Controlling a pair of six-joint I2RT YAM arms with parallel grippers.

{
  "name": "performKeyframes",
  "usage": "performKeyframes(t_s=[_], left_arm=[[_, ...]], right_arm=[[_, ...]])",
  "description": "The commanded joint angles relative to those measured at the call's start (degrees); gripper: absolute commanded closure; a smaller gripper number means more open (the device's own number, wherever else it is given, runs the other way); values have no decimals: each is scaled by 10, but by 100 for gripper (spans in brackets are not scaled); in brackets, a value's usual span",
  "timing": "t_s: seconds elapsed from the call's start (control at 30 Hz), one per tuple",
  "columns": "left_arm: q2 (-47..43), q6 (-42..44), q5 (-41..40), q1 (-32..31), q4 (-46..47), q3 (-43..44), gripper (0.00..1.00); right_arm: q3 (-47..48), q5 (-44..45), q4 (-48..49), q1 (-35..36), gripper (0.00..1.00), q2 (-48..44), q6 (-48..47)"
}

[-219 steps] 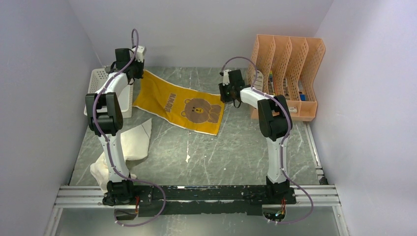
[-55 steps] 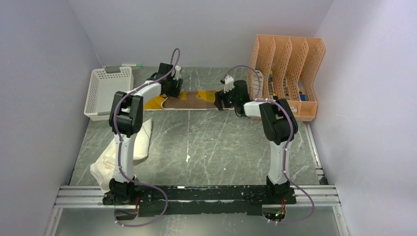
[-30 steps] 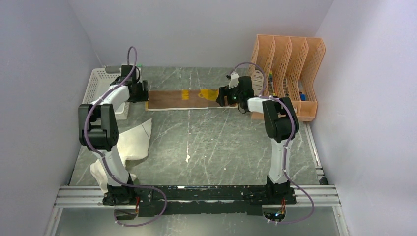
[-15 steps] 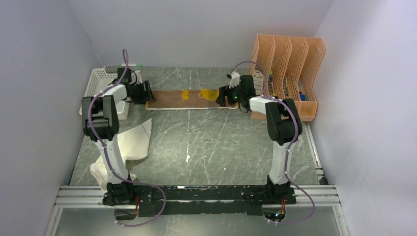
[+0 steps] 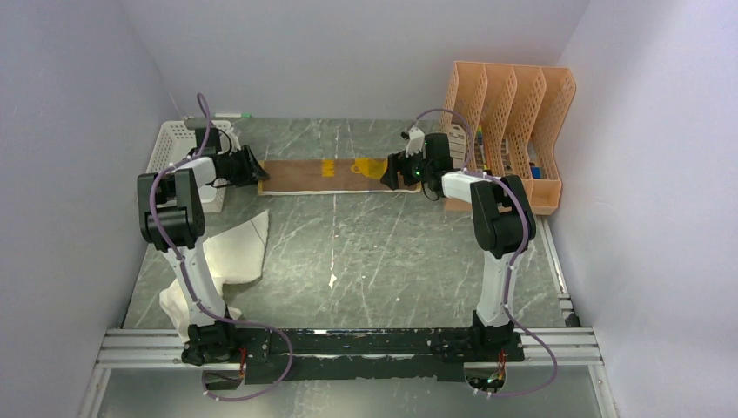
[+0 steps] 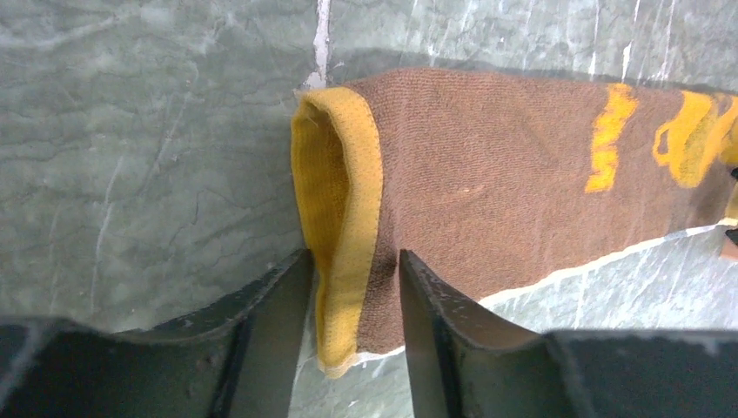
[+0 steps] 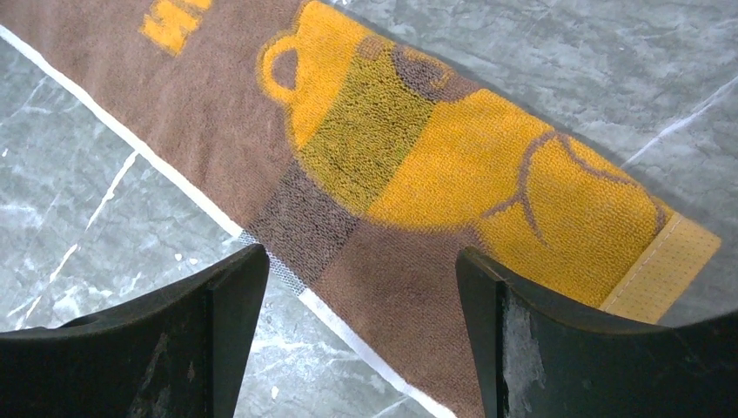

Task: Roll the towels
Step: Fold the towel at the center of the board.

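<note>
The mustard and brown towel lies folded into a long narrow strip across the far side of the worktop, ready, I'd say, to be rolled from one end. The left gripper has its jaws partway apart around the yellow hem at the left end; I can't tell whether it is pinching. The right gripper hovers wide open over the other end, holding nothing, perhaps to steady it. The white towel lies crumpled near the left arm's base.
</note>
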Motion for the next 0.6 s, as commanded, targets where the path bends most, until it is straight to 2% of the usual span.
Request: performKeyframes(t_s=[0.0, 0.07, 0.1, 0.13, 0.37, 0.57], left_arm=[[36, -12, 1, -2, -12, -27, 54], [39, -11, -4, -3, -13, -24, 75], [40, -13, -8, -3, -15, -21, 90], [40, -12, -11, -3, -16, -19, 93], [-17, 19, -71, -3, -86, 33, 93], [-72, 60, -177, -2, -164, 111, 93]], right_arm=[[-13, -6, 3, -5, 20, -38, -1], [-12, -7, 3, -5, 20, -41, -1], [-11, -7, 3, -4, 20, -42, 0], [-10, -8, 2, -5, 20, -44, 0], [-4, 5, -16, -5, 19, -88, -8], [-52, 34, 35, -1, 16, -161, 57]])
